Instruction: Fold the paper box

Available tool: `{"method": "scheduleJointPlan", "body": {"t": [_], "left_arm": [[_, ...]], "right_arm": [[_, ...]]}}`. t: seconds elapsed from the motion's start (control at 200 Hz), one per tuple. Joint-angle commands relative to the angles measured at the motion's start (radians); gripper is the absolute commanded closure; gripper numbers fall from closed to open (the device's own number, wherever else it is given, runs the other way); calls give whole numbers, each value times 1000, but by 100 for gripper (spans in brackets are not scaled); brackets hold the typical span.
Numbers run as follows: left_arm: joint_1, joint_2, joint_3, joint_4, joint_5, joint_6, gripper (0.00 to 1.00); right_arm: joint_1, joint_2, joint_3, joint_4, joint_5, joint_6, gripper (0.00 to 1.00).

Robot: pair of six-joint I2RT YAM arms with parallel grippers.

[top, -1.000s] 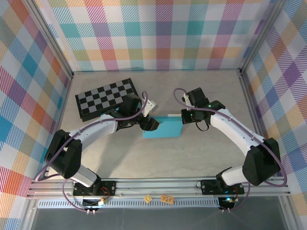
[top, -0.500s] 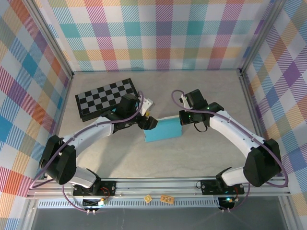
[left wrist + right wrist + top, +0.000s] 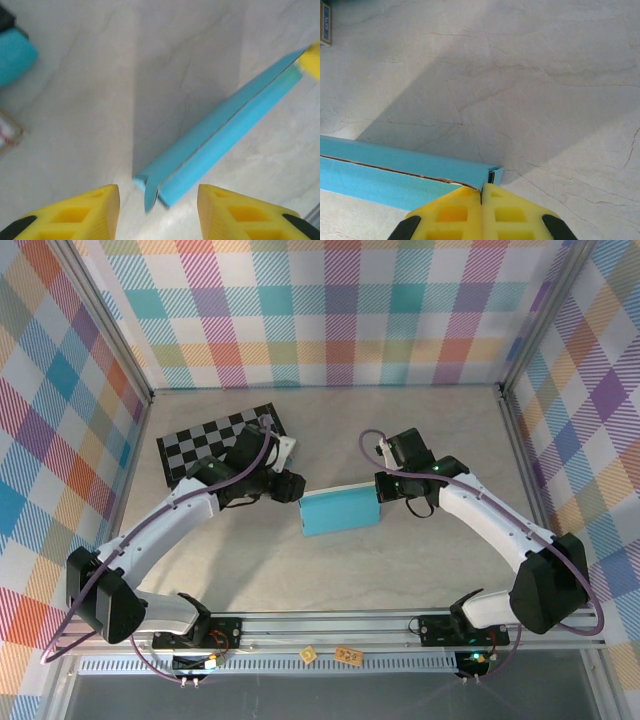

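Observation:
The paper box (image 3: 340, 512) stands upright as a turquoise oblong in the middle of the table. My left gripper (image 3: 291, 486) hovers just off its left end, jaws open with nothing between them. In the left wrist view the box (image 3: 225, 130) runs away to the upper right. Its near corner, with a loose flap, lies ahead of the gap in the left gripper (image 3: 159, 212). My right gripper (image 3: 384, 492) is shut at the right end. In the right wrist view its joined tips (image 3: 481, 194) rest against the box (image 3: 380, 175) at the top seam near the corner.
A black-and-white checkered board (image 3: 215, 443) lies at the back left, right behind my left arm. A small card (image 3: 324, 24) sits on the table far beyond the box. Plaid walls and metal posts close in the table on three sides.
My left gripper has pulled back from the box's left end toward the checkered board and its jaws have narrowed. The box has shifted slightly. The right gripper stays shut at the right end.

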Motion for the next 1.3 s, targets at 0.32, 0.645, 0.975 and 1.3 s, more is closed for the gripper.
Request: {"method": "scheduleJointPlan", "body": {"t": [0.32,0.645,0.975,1.3], "left_arm": [[-3,99,68,-139,32,-46,71],[-6,136,80,-122,25,-28,73],[-14,148,89,-117,36,-27,85],[-25,158,91,-117,42,-29,87]], "right_arm": [[10,-1,-7,4,-7,-8,100],[10,-4,-13,5,-10,-5,100],[11,-1,-10,5,-9,-2,100],[10,4,-11,11,-10,5,100]]}}
